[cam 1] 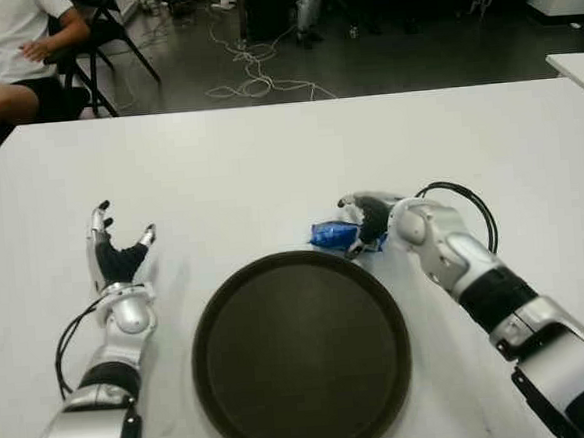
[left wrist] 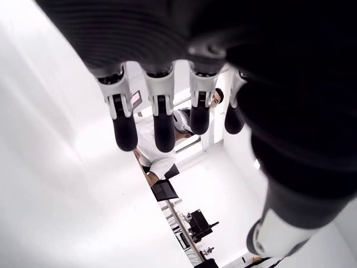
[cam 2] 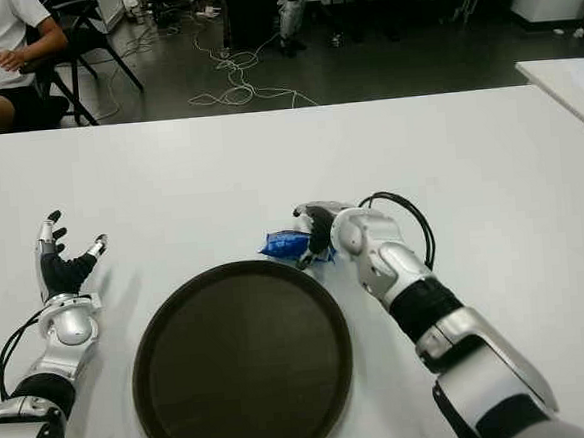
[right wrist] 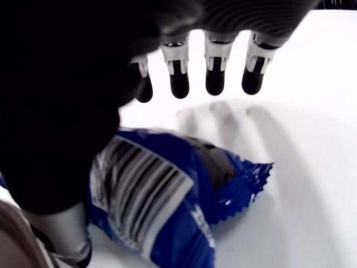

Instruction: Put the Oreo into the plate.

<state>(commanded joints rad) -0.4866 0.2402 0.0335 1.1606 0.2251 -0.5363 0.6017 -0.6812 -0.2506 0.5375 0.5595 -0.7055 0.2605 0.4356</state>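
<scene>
1. A blue Oreo packet (cam 1: pixel 333 235) lies on the white table (cam 1: pixel 268 161) just beyond the dark round plate (cam 1: pixel 301 351), its right end covered by the right hand (cam 1: pixel 364 219); whether fingers press it cannot be told from the eye views.
2. In the right wrist view the palm blocks part of the packet, whose printing beside the barcode is too blurred to read.
3. The plate's near rim is cut off by the bottom edge.
4. A seated person (cam 1: pixel 10 53) is cropped at the top left corner.
5. The left hand (cam 1: pixel 116 253) takes up the top and right of its wrist view.
</scene>
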